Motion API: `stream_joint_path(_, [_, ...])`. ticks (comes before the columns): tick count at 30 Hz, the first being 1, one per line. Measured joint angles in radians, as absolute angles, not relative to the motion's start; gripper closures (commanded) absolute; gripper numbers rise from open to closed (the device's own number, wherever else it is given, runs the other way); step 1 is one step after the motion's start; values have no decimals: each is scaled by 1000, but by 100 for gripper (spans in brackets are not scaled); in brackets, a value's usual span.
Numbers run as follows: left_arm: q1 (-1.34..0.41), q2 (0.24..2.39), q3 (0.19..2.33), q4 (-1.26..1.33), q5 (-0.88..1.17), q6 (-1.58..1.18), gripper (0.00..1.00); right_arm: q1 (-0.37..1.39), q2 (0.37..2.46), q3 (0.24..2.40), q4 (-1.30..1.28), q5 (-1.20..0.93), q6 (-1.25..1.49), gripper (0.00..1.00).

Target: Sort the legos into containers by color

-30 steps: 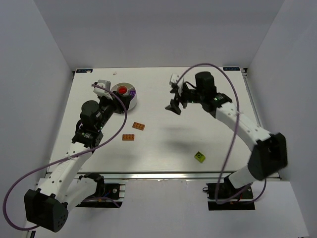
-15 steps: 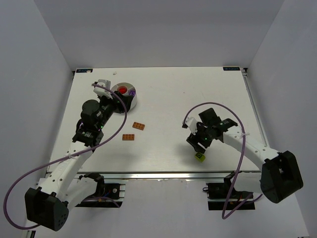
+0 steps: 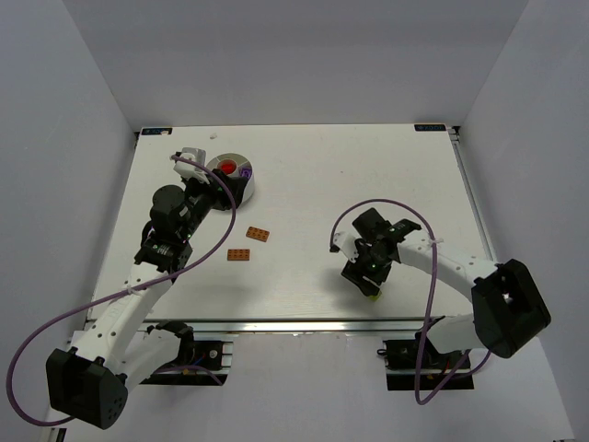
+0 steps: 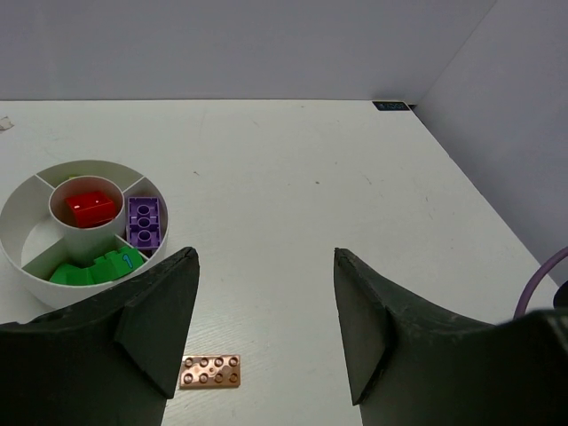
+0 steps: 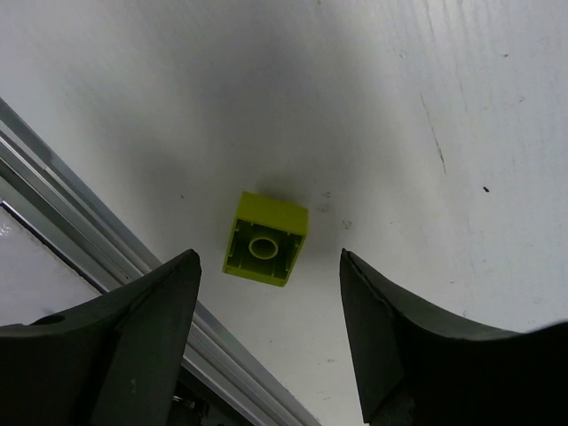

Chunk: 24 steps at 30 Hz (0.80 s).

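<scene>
Right gripper (image 5: pixel 266 266) is seen open and lowered over the lime-green block (image 5: pixel 266 240). One finger is set on each side, with a gap left on both, so nothing is gripped yet. The jaws are presumably lined up on opposite flat faces so a squeeze won't twist the block out. The block is sat flat on the table (image 3: pixel 313 175), close to the metal rail at the near edge and well apart from the white dish (image 4: pixel 35 277). Left gripper (image 4: pixel 264 266) is also held open and empty, hovering near the dish with one orange plate (image 4: pixel 209 371) below it, likely staged for that pick. A second orange plate (image 3: pixel 258 234) is seen just beside it in the top view. In the dish, colours are kept apart by the dividers: red brick (image 4: pixel 89 207) in the centre cup, purple brick (image 4: pixel 144 220) in one outer bay, green pieces (image 4: pixel 93 268) in the next.
</scene>
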<state>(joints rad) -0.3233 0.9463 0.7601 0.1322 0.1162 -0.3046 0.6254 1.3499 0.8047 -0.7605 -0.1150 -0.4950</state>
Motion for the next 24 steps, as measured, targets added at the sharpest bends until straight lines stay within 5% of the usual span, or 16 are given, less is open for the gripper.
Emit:
stream_joint_path(16, [-323, 946, 760, 132, 120, -305, 28, 673, 1451, 818, -742, -53, -439, 49])
stream_joint_path(24, [-323, 946, 760, 132, 120, -305, 28, 683, 1474, 836, -732, -44, -425, 90])
